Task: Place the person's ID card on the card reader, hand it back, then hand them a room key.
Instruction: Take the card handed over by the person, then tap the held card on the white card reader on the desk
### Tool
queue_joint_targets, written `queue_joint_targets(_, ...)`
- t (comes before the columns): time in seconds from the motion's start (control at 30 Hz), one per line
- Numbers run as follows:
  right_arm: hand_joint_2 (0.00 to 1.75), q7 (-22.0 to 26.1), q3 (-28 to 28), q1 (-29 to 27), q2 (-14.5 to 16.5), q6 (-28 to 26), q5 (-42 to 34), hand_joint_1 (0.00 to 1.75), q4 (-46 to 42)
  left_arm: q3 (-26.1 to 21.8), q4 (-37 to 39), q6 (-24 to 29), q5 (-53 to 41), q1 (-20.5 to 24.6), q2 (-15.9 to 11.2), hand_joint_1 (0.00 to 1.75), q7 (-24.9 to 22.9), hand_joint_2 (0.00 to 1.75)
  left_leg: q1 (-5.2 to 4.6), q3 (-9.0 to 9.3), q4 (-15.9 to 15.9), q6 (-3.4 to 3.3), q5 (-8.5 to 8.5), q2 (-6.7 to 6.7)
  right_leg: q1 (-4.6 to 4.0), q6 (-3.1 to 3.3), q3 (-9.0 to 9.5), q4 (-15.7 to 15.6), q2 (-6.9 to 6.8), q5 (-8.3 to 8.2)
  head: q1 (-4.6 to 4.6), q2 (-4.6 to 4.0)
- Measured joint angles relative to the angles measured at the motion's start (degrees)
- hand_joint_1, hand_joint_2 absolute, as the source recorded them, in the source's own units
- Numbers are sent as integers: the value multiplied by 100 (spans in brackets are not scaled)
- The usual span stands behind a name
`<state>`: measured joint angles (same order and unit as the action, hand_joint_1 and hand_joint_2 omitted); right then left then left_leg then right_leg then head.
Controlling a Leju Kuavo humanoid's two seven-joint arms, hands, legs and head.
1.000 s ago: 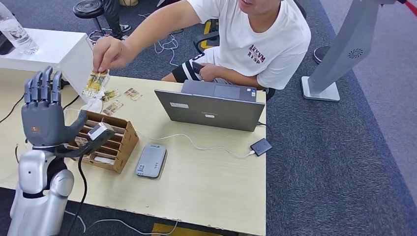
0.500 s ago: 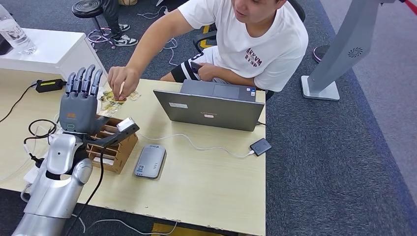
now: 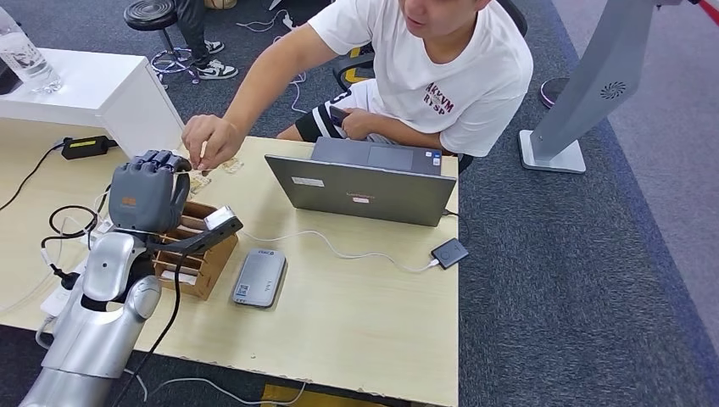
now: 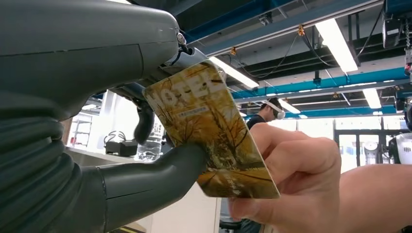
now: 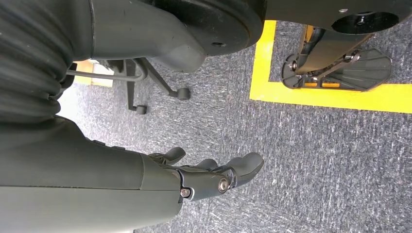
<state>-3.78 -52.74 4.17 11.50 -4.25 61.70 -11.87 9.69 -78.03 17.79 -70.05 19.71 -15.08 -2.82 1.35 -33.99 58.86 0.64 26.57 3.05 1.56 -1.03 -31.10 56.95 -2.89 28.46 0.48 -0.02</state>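
A gold card (image 4: pixel 209 126) printed with autumn trees and hotel lettering stands between my left hand (image 4: pixel 121 145) and a person's hand (image 4: pixel 296 174). My thumb presses its face while my other fingers curl behind it, and the person's fingers still pinch its far end. From the head view, my left hand (image 3: pixel 148 195) is raised above the wooden card rack (image 3: pixel 208 259), close to the person's hand (image 3: pixel 210 140). The grey card reader (image 3: pixel 259 276) lies flat beside the rack. My right hand (image 5: pixel 214 174) hangs over the carpet, fingers loosely spread, holding nothing.
An open laptop (image 3: pixel 369 186) stands at the desk's far right corner, with a white cable running to a small black box (image 3: pixel 449 252). Loose cards (image 3: pixel 227 165) lie near the desk's far edge. Black cables trail at the left. The person sits behind the desk.
The person carried the card from the desk's far edge to my left hand. My left hand moved right over the rack, and its upright fingers have curled down onto the card.
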Motion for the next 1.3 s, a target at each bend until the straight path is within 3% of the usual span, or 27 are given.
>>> queue_joint_targets(0.47, 175, 26, -2, -15, 0, -3, -15, 0, 0, 208, -155, 1, -8, -310, 7, 175, 151, 175, 0, -2, 0, 0, 0, 0, 0, 0, -1, 0, 0, 0, -1, 0)
queue_joint_targets(0.9, 175, 1, -3, -25, 0, -12, -16, 0, 0, 1169, -391, -789, -365, -762, 55, 175, -114, 175, 0, -5, 0, 0, 1, 0, 0, 0, -6, -1, 0, 0, 0, 0)
queue_joint_targets(1.3, 175, 23, -4, -23, 0, -5, -11, 0, 0, 1497, -52, -1128, -237, -744, 107, 175, -199, 175, 0, -7, 0, 0, 1, 0, 0, 0, -8, -1, 0, 0, 1, 0)
